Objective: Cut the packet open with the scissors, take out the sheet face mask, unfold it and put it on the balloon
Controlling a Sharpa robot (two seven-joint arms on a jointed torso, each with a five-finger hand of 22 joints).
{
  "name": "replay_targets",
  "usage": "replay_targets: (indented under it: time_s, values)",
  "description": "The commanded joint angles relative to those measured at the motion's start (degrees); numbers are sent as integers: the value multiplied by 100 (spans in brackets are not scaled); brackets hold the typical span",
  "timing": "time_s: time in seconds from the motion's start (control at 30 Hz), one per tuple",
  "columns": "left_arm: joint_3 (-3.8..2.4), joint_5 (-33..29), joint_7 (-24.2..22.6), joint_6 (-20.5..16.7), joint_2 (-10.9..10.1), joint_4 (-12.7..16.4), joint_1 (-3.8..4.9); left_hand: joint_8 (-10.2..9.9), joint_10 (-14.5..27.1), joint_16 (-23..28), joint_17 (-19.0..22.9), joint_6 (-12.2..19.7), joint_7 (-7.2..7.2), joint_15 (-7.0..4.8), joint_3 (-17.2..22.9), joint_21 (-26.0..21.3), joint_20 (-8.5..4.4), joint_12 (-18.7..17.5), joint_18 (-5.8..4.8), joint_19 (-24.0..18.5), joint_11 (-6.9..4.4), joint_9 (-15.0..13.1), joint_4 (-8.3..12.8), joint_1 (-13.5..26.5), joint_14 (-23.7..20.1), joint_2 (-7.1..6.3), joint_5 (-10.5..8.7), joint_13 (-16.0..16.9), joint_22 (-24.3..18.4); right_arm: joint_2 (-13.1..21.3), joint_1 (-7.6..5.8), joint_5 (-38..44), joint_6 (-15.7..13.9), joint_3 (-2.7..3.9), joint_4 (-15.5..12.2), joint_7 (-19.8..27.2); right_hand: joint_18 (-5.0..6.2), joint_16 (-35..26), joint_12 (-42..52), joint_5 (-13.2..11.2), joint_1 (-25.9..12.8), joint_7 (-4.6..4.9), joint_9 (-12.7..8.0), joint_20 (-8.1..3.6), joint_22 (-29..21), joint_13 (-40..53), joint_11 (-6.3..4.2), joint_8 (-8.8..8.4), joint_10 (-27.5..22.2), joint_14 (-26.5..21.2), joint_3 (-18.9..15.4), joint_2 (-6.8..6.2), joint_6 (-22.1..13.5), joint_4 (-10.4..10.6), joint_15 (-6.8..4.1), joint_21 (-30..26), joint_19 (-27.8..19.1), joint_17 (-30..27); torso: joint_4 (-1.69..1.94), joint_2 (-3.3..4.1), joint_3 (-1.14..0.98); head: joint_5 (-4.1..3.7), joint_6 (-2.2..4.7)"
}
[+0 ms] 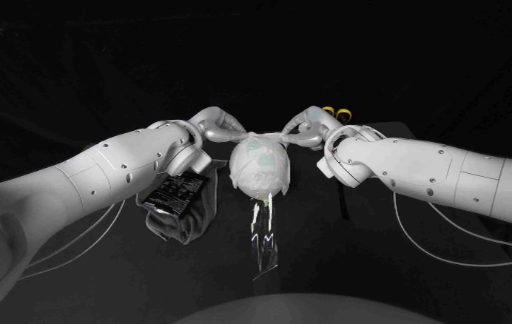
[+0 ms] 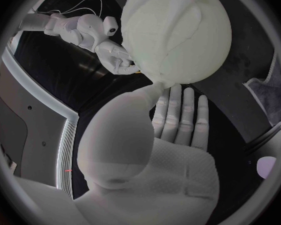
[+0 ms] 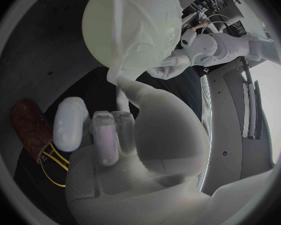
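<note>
Balloon (image 3: 106, 30) stood at centre of the head view, mask (image 1: 256, 163) draped over it. Your left hand (image 2: 175, 130) pinched the mask's edge between thumb and index finger, other fingers straight. Right hand (image 3: 115, 135) fingers were pinching the mask's top edge, thumb against the mask, probably smoothing it. Packet (image 1: 176, 191) lay left of the balloon.

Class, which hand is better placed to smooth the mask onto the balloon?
Probably left: the left hand pinches the mask's edge with its other fingers straight, while the right hand is curled in.

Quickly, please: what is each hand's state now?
Left hand: closed on the edge of the sheet face mask.
Right hand: fingers curled; pinching the mask's top edge.
</note>
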State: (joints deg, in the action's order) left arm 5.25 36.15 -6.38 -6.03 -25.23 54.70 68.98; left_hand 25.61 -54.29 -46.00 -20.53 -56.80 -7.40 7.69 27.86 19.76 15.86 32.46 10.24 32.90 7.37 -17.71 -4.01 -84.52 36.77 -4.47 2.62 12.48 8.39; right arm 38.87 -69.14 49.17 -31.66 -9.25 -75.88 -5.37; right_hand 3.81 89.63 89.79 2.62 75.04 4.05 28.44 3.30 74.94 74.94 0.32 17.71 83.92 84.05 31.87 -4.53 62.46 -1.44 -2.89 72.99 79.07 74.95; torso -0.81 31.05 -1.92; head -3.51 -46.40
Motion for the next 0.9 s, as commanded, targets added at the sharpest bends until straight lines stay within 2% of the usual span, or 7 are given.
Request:
replay_targets:
  time_s: [0.03, 0.63, 0.9]
  values:
    - [-4, -125, -118, -231, 9, 2, 2, 34, -25, -33, 3, 33, -16, -3, 50, 40, 7, 45, 45, 59, -17, -349, 16, 65, 53, 13, 13, 18, 13, 2, -1, 80, -21, 3, 10, -16, 55, 37, 21, 16, -13, 6, 51, -25, 250, 1506, -39, 17, 608, 595, 27, 47, 48, 3, -35, -1, 10, 1505, -2, -1, 0, -1, 4]
    - [-5, -143, -40, -480, 26, -63, 2, 70, 67, -66, 14, 120, -54, -35, 136, 118, 47, 152, 24, 165, -33, -442, 29, 113, 48, 35, 14, 65, 52, -93, -1, 114, -168, 3, 82, -96, 56, 37, 21, 17, -21, 5, 55, -26, 248, 1506, -40, 21, 608, 595, 34, 47, 48, -2, -35, -4, 9, 1505, 1, -1, -1, -16, 10]
    - [-5, 31, 5, -499, 72, -152, 2, 77, 103, -75, 18, 157, -62, -40, 162, 139, 57, 181, 16, 186, -31, -470, 31, 121, 35, 45, 14, 79, 63, -131, 0, 122, -183, 4, 113, -118, 56, 37, 21, 17, -21, 5, 55, -26, 248, 1506, -40, 21, 608, 595, 34, 47, 48, -2, -35, -4, 9, 1505, 3, 0, -1, -20, 3]
